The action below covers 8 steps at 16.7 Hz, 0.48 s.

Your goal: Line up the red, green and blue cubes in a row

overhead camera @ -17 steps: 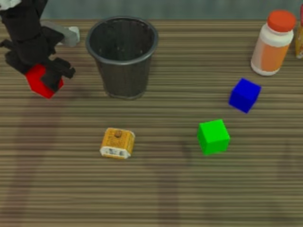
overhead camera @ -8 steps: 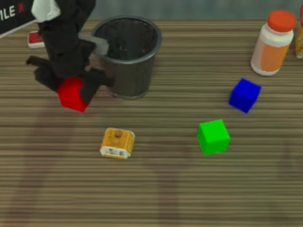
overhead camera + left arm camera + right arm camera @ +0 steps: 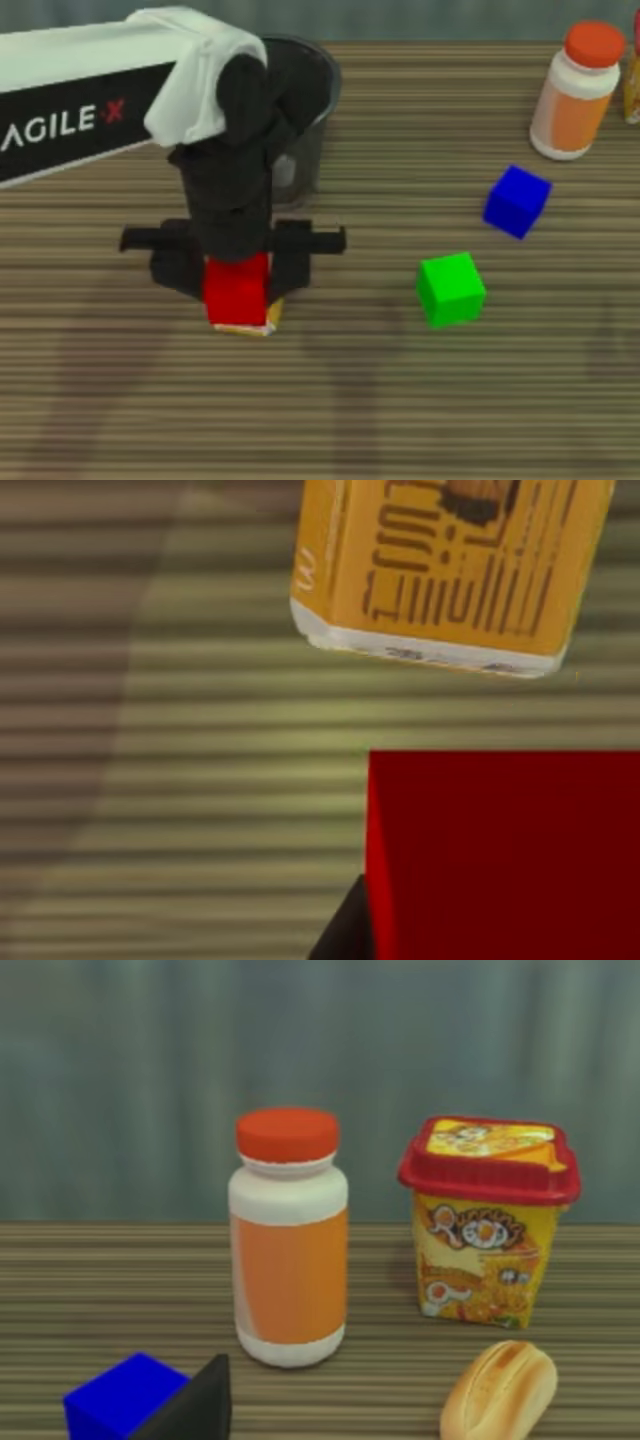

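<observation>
— Cube [image 3: 236, 291], red, pinched between the fingers of the left gripper [image 3: 237, 275], just above the yellow-orange box [image 3: 268, 318]; almost wholly covering that box from above.

— Touching the box?

— Cannot tell from overhead. In the left wrist view, red face [image 3: 505, 855] large in the foreground, box [image 3: 450, 570] beyond it lying on the striped table [image 3: 180, 780], a dark fingertip [image 3: 347, 930] against the cube's edge.

— And the arm itself?

— Reaching in from the table's left, white and black, crossing in front of the dark bin [image 3: 305, 110] and hiding most of it.

— Other cubes?

— Green cube [image 3: 451, 289] right of centre, well apart from the red one. Blue cube [image 3: 517, 201] farther back and to the right, near the green one but not touching. Only the green level with the red.

— Right side of the table?

— White bottle [image 3: 575, 92] with orange label and red-orange cap at the back right. Same bottle [image 3: 290, 1240] upright in the right wrist view, beside a yellow tub with red lid [image 3: 490, 1225], a bread roll [image 3: 500, 1390] nearer, blue cube [image 3: 120, 1400] at the edge.

— Right gripper?

— Out of the overhead view; only a dark sliver in its own wrist view, fingers impossible to judge.
</observation>
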### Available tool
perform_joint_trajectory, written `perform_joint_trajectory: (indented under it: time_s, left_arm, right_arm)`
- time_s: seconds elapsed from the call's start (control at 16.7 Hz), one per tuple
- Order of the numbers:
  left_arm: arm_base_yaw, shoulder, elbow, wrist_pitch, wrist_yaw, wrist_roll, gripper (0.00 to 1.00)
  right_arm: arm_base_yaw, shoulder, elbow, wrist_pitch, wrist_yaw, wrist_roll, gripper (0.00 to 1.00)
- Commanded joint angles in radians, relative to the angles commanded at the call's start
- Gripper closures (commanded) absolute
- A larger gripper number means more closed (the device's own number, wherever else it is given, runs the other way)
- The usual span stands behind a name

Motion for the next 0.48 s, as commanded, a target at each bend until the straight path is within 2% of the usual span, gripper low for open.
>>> perform_joint_trajectory:
  time_s: [0.18, 0.48]
  left_arm:
    - [-0.059, -0.057, -0.061, 0.021, -0.005, -0.097, 1.0]
    - [-0.063, -0.062, -0.067, 0.023, -0.005, -0.107, 1.0]
  right_arm:
    - [0.0, 0.0, 0.0, 0.0, 0.0, 0.0, 0.0]
    - [0.0, 0.0, 0.0, 0.0, 0.0, 0.0, 0.0]
